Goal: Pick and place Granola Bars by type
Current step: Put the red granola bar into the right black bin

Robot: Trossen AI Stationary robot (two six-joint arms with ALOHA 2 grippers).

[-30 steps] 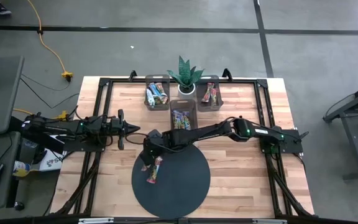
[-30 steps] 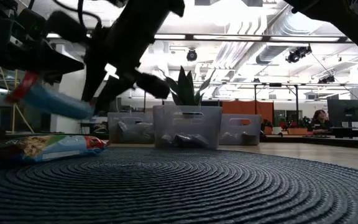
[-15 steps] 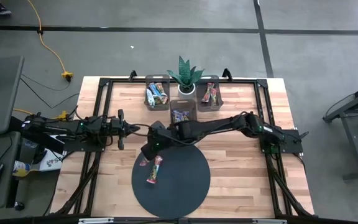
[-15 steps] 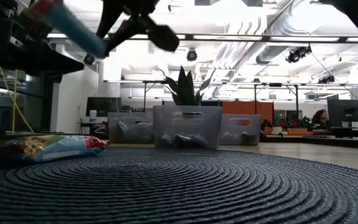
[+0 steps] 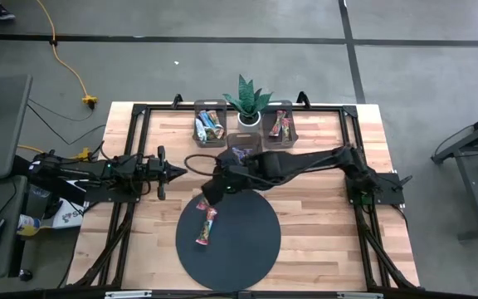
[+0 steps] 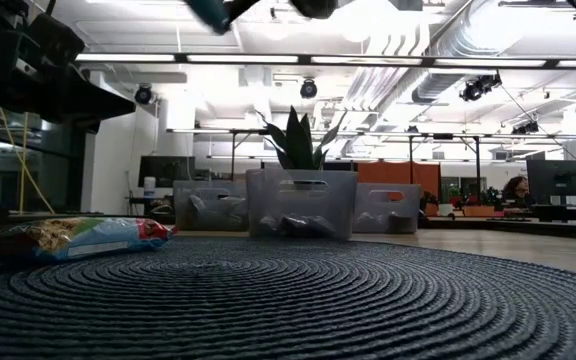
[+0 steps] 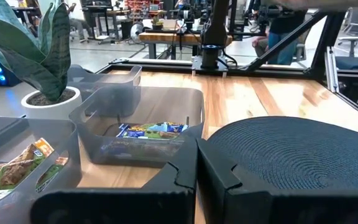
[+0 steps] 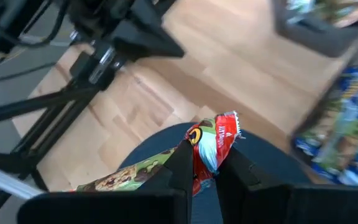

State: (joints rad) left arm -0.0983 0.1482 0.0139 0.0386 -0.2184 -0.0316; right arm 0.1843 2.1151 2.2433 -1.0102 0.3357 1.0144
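— While the left arm is waiting at the table's left side, its gripper [image 5: 175, 173] with fingers pressed together and holding nothing, what is the right arm doing?

— It is reaching across from the right, and the right gripper [image 8: 205, 169] is pinching a granola bar [image 8: 213, 144] with a red end and a green, oat-printed wrapper. The fingers are standing narrow on the wrapper, and the bar is hanging in the air over the back edge of the round dark woven mat [image 5: 247, 241], near the middle bin [image 5: 244, 142].

— And the other bars?

— One red-and-blue bar [image 5: 207, 226] is lying on the left part of the mat. More bars are sitting in the three translucent grey bins at the back: blue-wrapped ones in the left bin [image 5: 209, 124], red ones in the right bin [image 5: 279, 126], and some in the middle one. A potted plant [image 5: 248, 101] is standing between the left and right bins.
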